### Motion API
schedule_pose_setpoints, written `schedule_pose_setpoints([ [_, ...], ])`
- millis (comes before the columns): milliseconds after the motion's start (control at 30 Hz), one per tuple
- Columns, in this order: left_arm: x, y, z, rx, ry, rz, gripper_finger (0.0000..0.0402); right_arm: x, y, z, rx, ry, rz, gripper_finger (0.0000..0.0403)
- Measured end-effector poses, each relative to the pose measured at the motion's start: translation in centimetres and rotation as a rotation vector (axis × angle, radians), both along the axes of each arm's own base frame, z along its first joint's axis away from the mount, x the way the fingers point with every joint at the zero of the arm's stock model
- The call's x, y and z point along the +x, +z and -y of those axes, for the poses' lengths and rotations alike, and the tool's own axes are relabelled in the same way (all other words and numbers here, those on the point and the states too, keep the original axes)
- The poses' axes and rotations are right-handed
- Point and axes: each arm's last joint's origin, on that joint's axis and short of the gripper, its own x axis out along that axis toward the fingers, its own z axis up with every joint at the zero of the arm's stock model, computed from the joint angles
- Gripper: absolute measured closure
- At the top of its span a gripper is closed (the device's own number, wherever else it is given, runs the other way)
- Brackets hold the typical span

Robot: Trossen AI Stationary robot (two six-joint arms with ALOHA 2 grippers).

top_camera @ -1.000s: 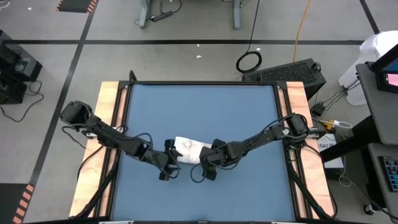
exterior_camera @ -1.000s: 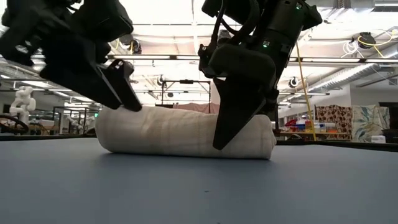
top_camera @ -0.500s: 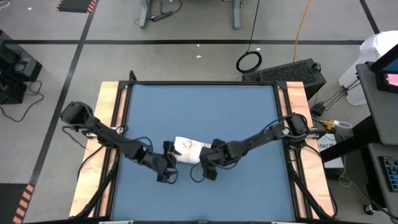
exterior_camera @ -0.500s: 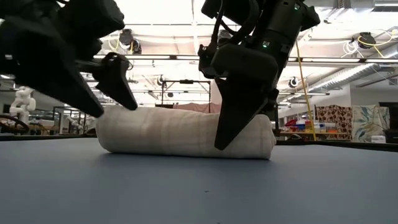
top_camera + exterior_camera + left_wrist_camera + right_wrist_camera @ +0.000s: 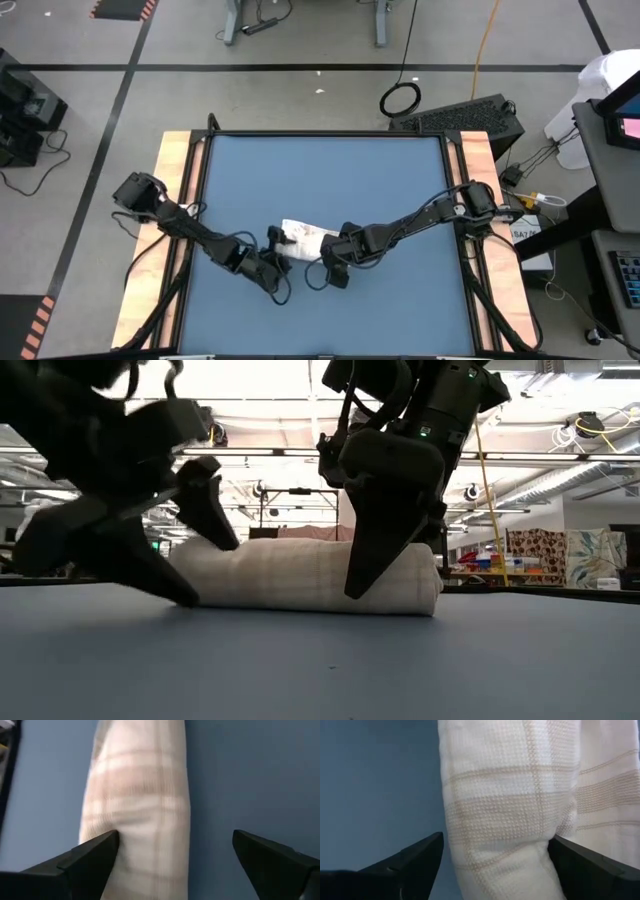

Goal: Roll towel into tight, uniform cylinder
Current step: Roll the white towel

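I see the towel (image 5: 303,241) lying rolled into a cylinder on the blue mat (image 5: 325,180) that covers the bench (image 5: 172,160), a little toward the near side of the middle. Both arms reach in to it from the two sides.

The left gripper (image 5: 274,272) is at the left end of the roll, low over the mat. Its jaws are wide open. In the left wrist view the towel (image 5: 137,815) runs away from the jaws; one finger (image 5: 87,860) is against the side of the roll and the other finger stands well apart over bare mat. So the roll is between the jaws but nearer to one of them, and nothing is gripped. In the low view this gripper (image 5: 150,545) stands in front of the left end of the towel (image 5: 290,575), with one fingertip down at the mat and the other raised near the top of the roll.

The right gripper (image 5: 335,270) is at the right part of the roll. Its jaws are also open. In the right wrist view the towel (image 5: 505,805) fills the space between the two fingers, and its beige checked lines are clear. In the low view this gripper (image 5: 385,555) comes down from above, across the front of the roll near its right end. I cannot tell if its fingers press on the cloth.
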Motion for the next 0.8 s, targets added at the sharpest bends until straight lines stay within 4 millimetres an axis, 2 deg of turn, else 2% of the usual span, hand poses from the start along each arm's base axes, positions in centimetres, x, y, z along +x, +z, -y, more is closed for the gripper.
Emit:
schedule_pose_setpoints([
  [233, 0.0, 2.7, 1.6, 0.020, 0.005, 0.126, 0.0007, 0.0, 0.0, 0.0, 0.002, 0.000, 0.000, 0.0064],
  [567, 0.9, 1.1, -1.6, -0.001, 0.088, -0.017, 0.0009, 0.1, 0.0, 0.1, 0.017, -0.002, 0.000, 0.0064],
  [667, 1.2, 1.0, -2.2, -0.051, 0.081, -0.036, 0.0028, 0.1, 0.0, 0.1, 0.018, -0.005, -0.001, 0.0064],
  [800, 1.6, 1.0, -2.9, -0.100, 0.082, -0.052, 0.0081, 0.1, 0.0, 0.1, 0.018, -0.005, -0.002, 0.0064],
])
